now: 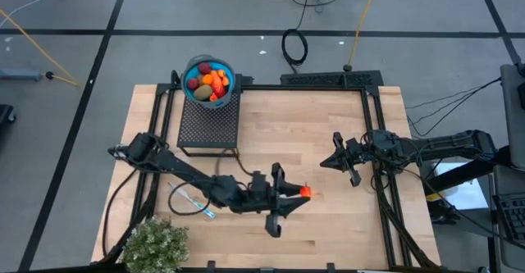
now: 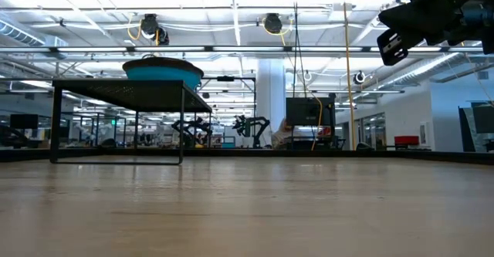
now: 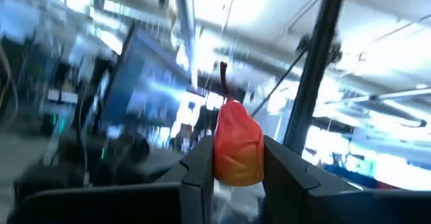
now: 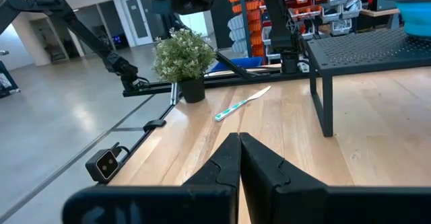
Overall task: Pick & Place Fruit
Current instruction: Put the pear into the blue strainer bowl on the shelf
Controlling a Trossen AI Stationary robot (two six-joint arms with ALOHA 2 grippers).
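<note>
Landmark: black mesh stand (image 1: 209,124) at the far-left part of the wooden table (image 1: 328,142).

Blue bowl (image 1: 208,79) perched on the stand's far edge, filled with fruit pieces (image 1: 210,83): orange, red, dark red, one olive-brown. From the low view, the bowl's blue side and rim (image 2: 163,71) visible above the stand top (image 2: 131,93).

Left gripper (image 1: 302,193) out in front of the stand and to its right, raised off the table, arm stretched across from the stand's left side. Fingers (image 3: 199,171) clamped on a red-orange pear-shaped fruit (image 3: 237,143), stem pointing up; same piece seen from above as an orange spot (image 1: 305,192) at the fingertips.

Right gripper (image 1: 330,161) well to the right of the stand, raised, pointing back toward it. Fingers (image 4: 225,158) pressed together, nothing between them.

Thin blue-and-white stick (image 1: 194,202) flat on the table in front of the stand. Bushy green plant (image 1: 155,243) at the near-left corner, beyond the stick from the stand.
</note>
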